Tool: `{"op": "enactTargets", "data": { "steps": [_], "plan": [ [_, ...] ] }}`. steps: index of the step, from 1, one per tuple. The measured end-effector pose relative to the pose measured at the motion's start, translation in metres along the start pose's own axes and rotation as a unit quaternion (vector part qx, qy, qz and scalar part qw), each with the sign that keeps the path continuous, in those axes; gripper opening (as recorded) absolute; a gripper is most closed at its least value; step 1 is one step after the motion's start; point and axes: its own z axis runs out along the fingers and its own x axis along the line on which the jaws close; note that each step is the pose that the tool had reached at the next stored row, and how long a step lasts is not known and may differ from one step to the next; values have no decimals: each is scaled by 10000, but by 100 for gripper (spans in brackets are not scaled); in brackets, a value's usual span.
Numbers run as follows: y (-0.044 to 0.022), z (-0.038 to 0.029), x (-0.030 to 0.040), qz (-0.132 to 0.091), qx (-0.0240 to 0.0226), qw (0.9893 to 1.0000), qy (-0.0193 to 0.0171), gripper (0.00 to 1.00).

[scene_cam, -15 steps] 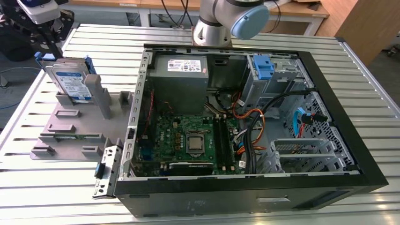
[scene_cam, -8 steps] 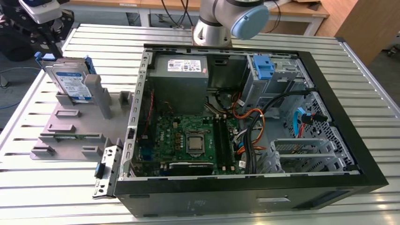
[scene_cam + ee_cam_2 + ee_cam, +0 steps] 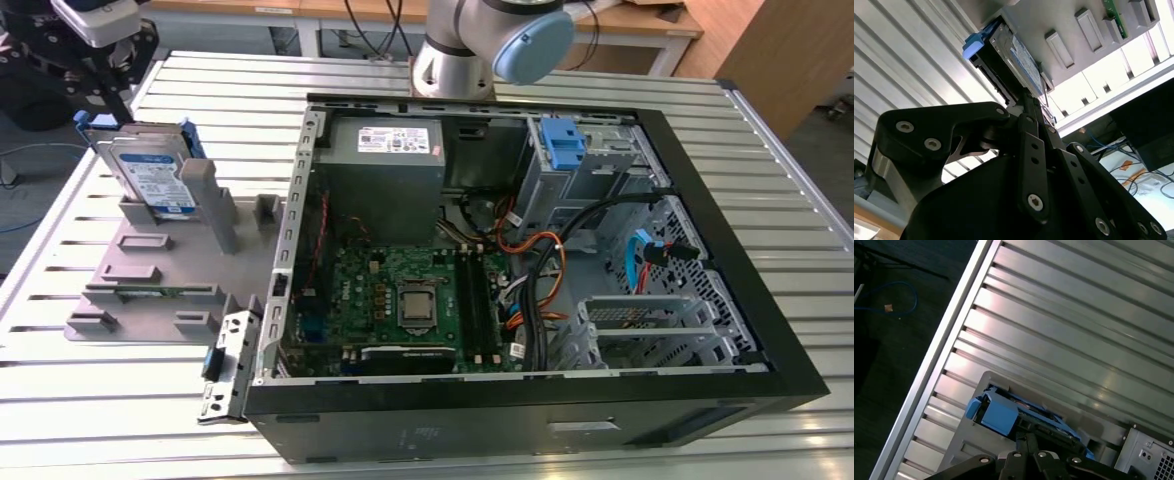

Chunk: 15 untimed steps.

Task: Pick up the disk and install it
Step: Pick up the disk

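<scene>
Disk [image 3: 150, 172] stands up on its edge in a slot of the grey stand [image 3: 160, 262]. It sits at the end of the stand that lies toward the top of the exterior view. It is silver, with a white and blue label and a blue frame around it. The gripper [image 3: 107, 100] is black and hangs right over the top of the disk, at that same end of the stand. It is very close to the blue frame. I cannot tell if it is holding the disk or has let go.

In both wrist views the disk [image 3: 1014, 55] [image 3: 1004, 415] pokes up from the stand [image 3: 1094, 20] with the gripper [image 3: 1026, 100] [image 3: 1026, 437] just at its edge.

A small green board [image 3: 154, 292] lies in another slot of the stand, near its other end. The stand rests on a ribbed metal table [image 3: 80, 420]. An open computer case [image 3: 747, 300] lies just beside the stand, on the exterior view's right of it. A blue latch piece [image 3: 563, 145] stands inside the case, well apart from the stand.
</scene>
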Motion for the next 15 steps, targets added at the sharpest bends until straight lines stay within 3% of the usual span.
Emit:
{"op": "enactTargets", "data": {
  "steps": [7, 15],
  "plan": [
    [0, 2, 0, -456, -7, 9990, 18, 11],
    [0, 2, 0, -941, -15, 9956, 38, 11]
  ]
}}
